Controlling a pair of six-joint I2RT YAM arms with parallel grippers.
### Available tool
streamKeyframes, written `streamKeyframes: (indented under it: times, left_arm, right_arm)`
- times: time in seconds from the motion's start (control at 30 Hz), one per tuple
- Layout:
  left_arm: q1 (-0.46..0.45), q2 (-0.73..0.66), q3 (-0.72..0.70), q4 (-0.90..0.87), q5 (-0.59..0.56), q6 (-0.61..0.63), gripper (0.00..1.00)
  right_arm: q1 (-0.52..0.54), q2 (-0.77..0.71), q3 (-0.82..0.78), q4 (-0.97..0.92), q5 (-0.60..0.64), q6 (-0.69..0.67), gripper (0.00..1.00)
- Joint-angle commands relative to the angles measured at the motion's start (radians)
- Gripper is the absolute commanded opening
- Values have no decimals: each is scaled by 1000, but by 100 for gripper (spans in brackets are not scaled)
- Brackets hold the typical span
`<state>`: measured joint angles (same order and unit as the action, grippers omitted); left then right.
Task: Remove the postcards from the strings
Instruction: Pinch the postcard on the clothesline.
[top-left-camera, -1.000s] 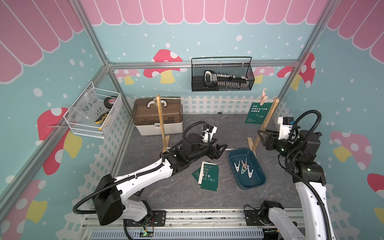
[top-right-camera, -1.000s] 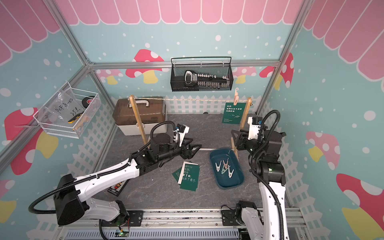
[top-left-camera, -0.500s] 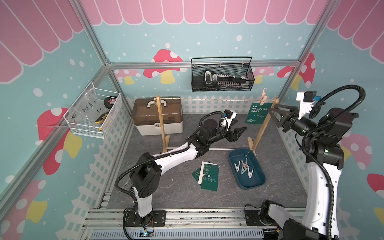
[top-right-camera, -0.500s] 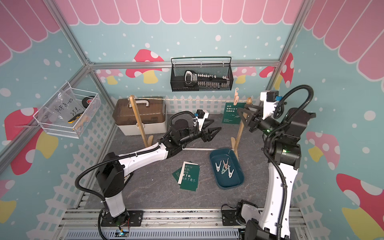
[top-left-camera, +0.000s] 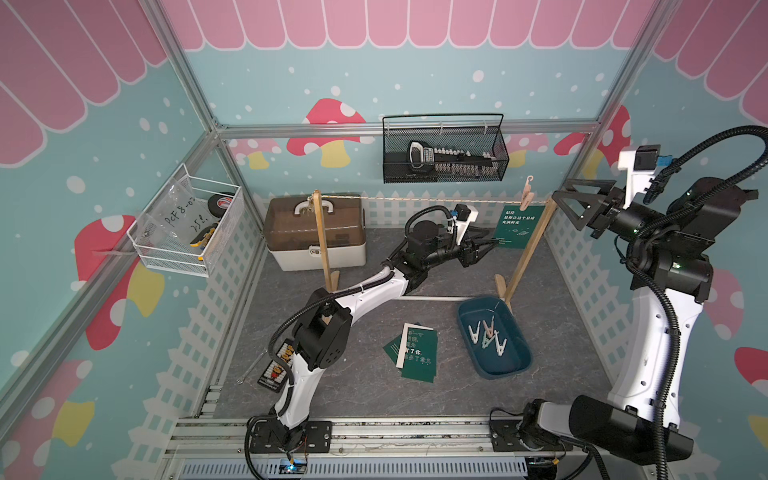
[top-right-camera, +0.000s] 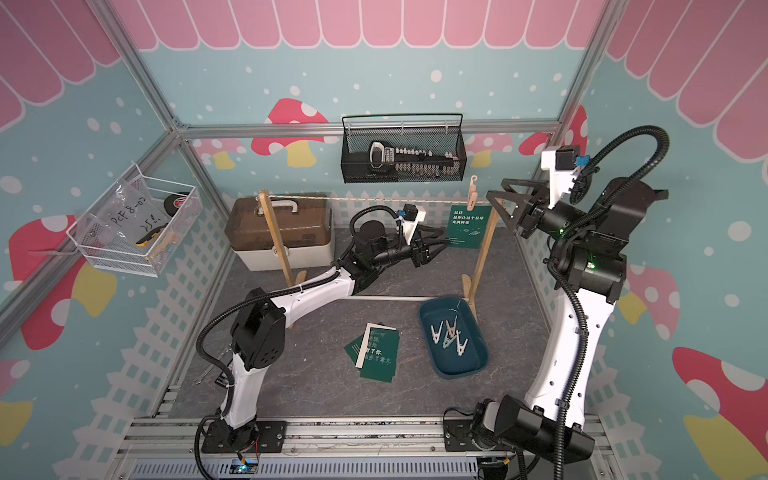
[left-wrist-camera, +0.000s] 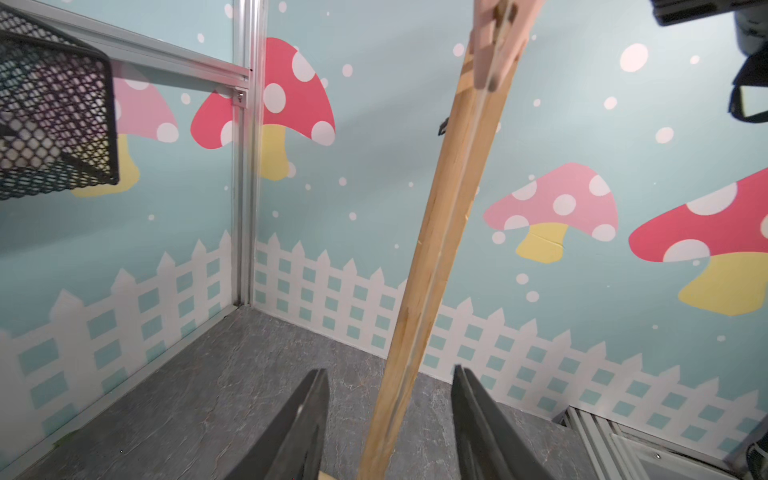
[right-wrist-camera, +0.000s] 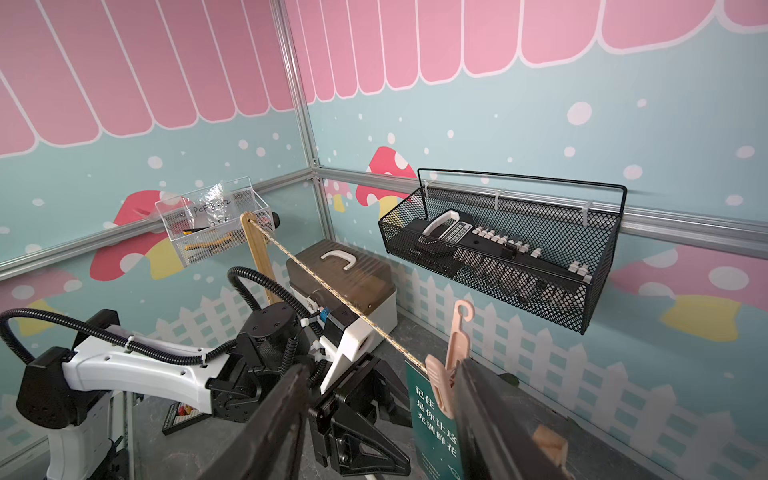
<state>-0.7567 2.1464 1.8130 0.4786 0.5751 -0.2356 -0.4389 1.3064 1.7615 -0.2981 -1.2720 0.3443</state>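
Observation:
The strings (top-left-camera: 415, 199) (top-right-camera: 374, 199) (right-wrist-camera: 332, 299) run between two wooden posts. One dark green postcard (top-left-camera: 517, 226) (top-right-camera: 467, 226) (right-wrist-camera: 434, 428) hangs by the right post (top-left-camera: 528, 257), held by a pink clothespin (top-left-camera: 527, 195) (right-wrist-camera: 446, 374). Other postcards (top-left-camera: 415, 351) (top-right-camera: 374, 353) lie stacked on the floor. My left gripper (top-left-camera: 484, 249) (top-right-camera: 436, 249) (left-wrist-camera: 388, 370) is open at the hanging card's lower left corner. My right gripper (top-left-camera: 567, 210) (top-right-camera: 500, 208) (right-wrist-camera: 382, 370) is open at the post's top, one finger beside the clothespin.
A blue tray (top-left-camera: 509, 365) with several clothespins sits by the right post's foot. A white rod (top-left-camera: 436, 298) joins the posts' feet. A brown toolbox (top-left-camera: 316, 237) stands at the back left. A black mesh basket (top-left-camera: 444, 153) and a white wire basket (top-left-camera: 187, 228) hang on the walls.
My left arm stretched from above the floor stack to the hanging card, its jaws narrowing. My right arm rose from low beside the post to the post's top.

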Motion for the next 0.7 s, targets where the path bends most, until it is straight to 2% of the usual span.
streamKeyframes:
  times: [0.0,0.1,0.23,0.43,0.67]
  left_arm:
    - [0,35,57,-34,74,9,49]
    - [3,68,88,-28,97,-8,48]
    - [3,107,173,-107,120,-19,39]
    - [3,121,161,-68,165,-60,31]
    - [3,115,118,37,191,-123,8]
  right_arm:
    - [-5,24,15,7,-41,-29,56]
    - [-6,45,27,11,-72,-27,56]
    - [-6,51,27,13,-68,-45,56]
    - [-3,56,19,18,-83,-54,56]
    - [-4,60,21,20,-99,-55,56]
